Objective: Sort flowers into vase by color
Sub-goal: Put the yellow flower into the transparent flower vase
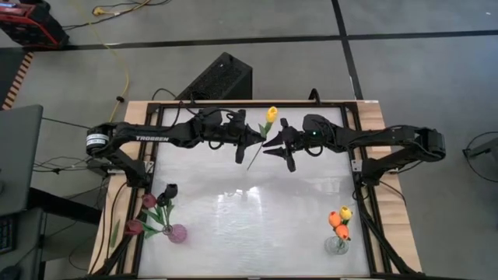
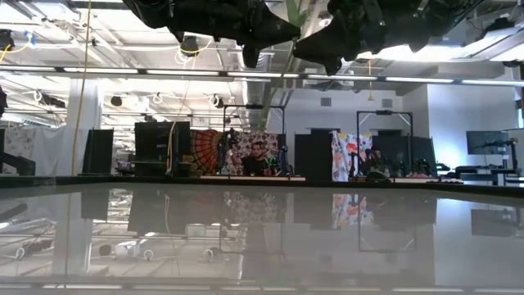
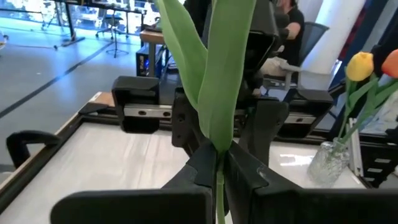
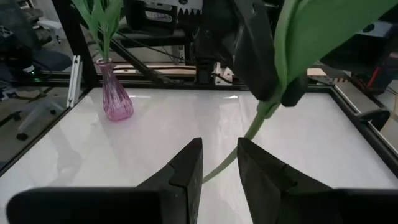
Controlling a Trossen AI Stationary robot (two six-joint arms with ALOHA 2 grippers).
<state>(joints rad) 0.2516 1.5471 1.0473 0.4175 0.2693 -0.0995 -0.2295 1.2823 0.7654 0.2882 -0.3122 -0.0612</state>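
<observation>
My left gripper (image 1: 255,138) is above the table's far middle, shut on a yellow tulip (image 1: 271,114) with a long green stem and broad leaves (image 3: 217,74). My right gripper (image 1: 269,146) faces it from the right, open. In the right wrist view the tulip's lower stem (image 4: 245,140) runs just beyond the gap between my right gripper's (image 4: 217,163) fingers, not touching them as far as I can see. A purple vase (image 1: 177,233) near the left front corner holds dark maroon tulips (image 1: 170,190). A clear vase (image 1: 336,246) near the right front corner holds orange and yellow tulips (image 1: 340,218). My left gripper (image 3: 219,165) pinches the tulip's stem (image 3: 219,186) between its two fingers, just below where the leaves spring off. The fingers come roughly level from the table's left, across the stem. The tulip is lifted clear and tilted, its head toward the far edge and its lower stem (image 1: 250,162) slanting toward the near side.
The white table top (image 1: 257,210) lies bare between the two vases. A black frame rail (image 1: 366,179) runs around the table. A black box (image 1: 218,78) stands on the floor beyond the far edge. A person sits in the room behind (image 2: 258,156).
</observation>
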